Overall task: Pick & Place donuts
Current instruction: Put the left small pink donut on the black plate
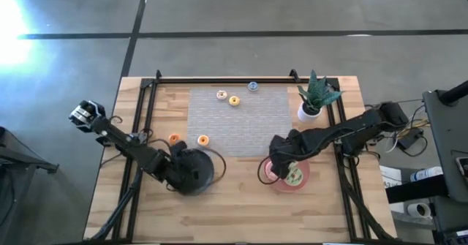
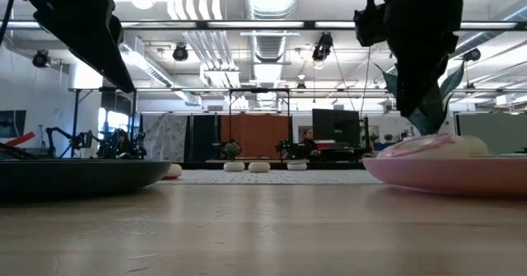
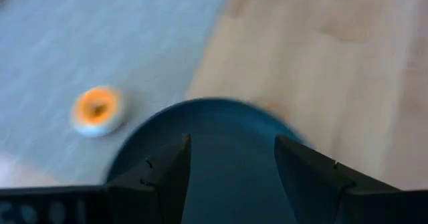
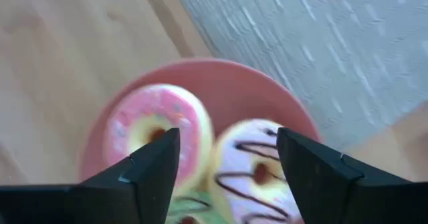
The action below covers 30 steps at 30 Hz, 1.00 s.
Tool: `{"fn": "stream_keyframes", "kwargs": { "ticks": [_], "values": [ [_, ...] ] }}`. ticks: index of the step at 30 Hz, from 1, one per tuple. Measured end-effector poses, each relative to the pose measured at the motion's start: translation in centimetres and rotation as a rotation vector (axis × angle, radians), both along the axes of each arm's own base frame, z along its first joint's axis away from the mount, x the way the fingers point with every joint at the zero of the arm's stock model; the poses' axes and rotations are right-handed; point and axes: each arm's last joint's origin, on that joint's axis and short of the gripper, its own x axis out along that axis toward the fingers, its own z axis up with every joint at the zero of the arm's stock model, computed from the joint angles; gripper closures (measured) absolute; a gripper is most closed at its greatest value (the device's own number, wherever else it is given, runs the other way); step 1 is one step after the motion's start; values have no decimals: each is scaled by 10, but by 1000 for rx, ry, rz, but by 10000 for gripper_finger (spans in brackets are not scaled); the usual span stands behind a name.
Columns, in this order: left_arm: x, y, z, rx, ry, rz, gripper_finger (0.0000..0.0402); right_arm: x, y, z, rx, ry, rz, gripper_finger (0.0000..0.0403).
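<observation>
Left gripper (image 3: 231, 158) spread, empty, hovering over dark plate (image 1: 196, 170) at lower left of high view; nearest loose target, orange donut (image 1: 203, 140), lies just above plate rim, on grey mat (image 1: 241, 121) edge; second orange one (image 1: 174, 138) further left; left arm clearly nearer. Right gripper (image 4: 227, 154) spread over pink plate (image 4: 247, 87), lower right, holding three large donuts (image 4: 157, 127); three tiny ones near mat's top edge.

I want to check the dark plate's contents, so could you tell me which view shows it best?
The left wrist view: the dark plate fills the frame's lower middle beneath the open left gripper, showing bare. In the high view that arm hides most of it. The low view gives only its rim; the right wrist view misses it.
</observation>
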Motion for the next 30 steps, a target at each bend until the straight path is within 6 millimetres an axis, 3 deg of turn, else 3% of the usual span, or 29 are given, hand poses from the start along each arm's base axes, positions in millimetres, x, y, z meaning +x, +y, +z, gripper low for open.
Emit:
{"fn": "stream_keyframes", "kwargs": {
  "ticks": [3,7,11,18,22,30],
  "values": [
    [-10,24,17,2,57,139,212,-4,0,6,-13,-9,14,154],
    [-27,69,28,-55,156,377,212,-7,-1,11,-2,-36,-16,156],
    [-34,112,17,-131,227,469,212,-9,-2,9,3,-40,-34,160],
    [-42,170,-14,-217,314,546,214,-10,-1,8,21,-47,-83,162],
    [-53,182,-29,-300,355,562,225,-10,3,8,31,-57,-94,167],
    [-60,170,-44,-284,410,539,261,-13,10,7,40,-62,-94,166]
  ]
}}
